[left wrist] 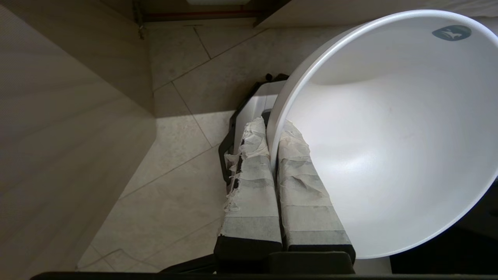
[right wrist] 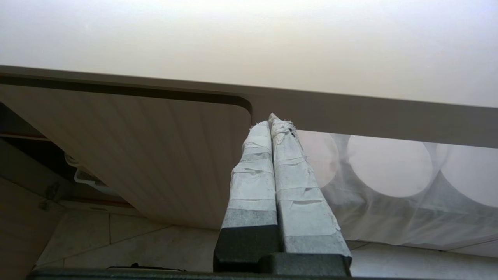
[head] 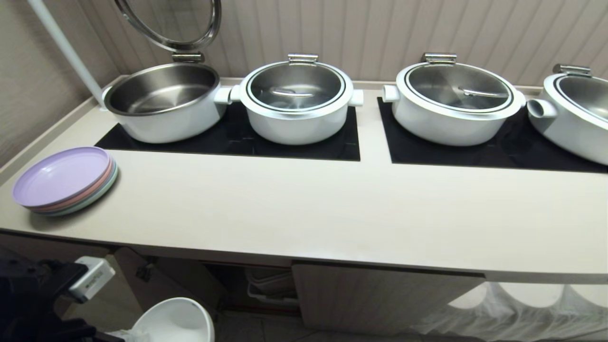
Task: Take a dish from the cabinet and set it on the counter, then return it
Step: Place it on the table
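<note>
Tape-wrapped fingers [left wrist: 253, 182] of the left gripper [left wrist: 272, 144] pinch the rim of the small white round ceramic bowl [head: 173, 320], held low before the open beige fluted cabinet [head: 380, 297]. Placement on the pale beige counter [head: 304, 209] and the return remain outstanding. Right gripper [right wrist: 272, 124] parked, closed empty.
</note>
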### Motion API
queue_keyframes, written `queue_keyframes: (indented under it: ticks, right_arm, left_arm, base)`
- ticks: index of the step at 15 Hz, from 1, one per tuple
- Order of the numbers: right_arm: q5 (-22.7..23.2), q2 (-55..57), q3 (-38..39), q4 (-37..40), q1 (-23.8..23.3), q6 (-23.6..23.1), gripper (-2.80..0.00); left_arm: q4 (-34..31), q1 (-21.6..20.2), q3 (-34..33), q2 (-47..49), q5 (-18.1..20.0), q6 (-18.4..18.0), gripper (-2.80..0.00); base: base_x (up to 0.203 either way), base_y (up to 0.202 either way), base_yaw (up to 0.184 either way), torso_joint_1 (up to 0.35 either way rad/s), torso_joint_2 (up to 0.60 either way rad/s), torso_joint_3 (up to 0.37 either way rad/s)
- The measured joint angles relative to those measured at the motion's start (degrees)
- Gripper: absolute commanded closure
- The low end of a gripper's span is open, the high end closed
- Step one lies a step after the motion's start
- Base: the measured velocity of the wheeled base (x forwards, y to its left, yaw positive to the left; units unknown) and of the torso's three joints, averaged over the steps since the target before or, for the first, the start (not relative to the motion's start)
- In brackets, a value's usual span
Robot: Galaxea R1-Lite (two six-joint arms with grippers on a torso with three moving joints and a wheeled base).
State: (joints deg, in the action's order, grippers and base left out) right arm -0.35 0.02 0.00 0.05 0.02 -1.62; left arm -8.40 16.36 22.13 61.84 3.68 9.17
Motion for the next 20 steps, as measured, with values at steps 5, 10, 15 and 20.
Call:
queue_keyframes:
  ticks: [5,10,15,20]
  right_arm:
    - [0.0,0.0,0.0,0.0,0.0,0.0,0.00]
    - [0.0,0.0,0.0,0.0,0.0,0.0,0.00]
    - [0.0,0.0,0.0,0.0,0.0,0.0,0.00]
    - [0.0,0.0,0.0,0.0,0.0,0.0,0.00]
  left_arm:
    - [0.1,0.0,0.0,0.0,0.2,0.0,0.00]
    - [0.0,0.0,0.0,0.0,0.2,0.0,0.00]
    - [0.0,0.0,0.0,0.1,0.2,-0.1,0.00]
    - [0.0,0.0,0.4,0.1,0.8,-0.1,0.00]
  base:
    - [0.000,-0.131,0.007,0.002,0.00,0.000]
    - [0.000,-0.196,0.000,0.004,0.00,0.003]
    - [0.000,-0.193,0.003,0.002,0.00,0.005]
    - [0.000,-0.195,0.002,0.004,0.00,0.002]
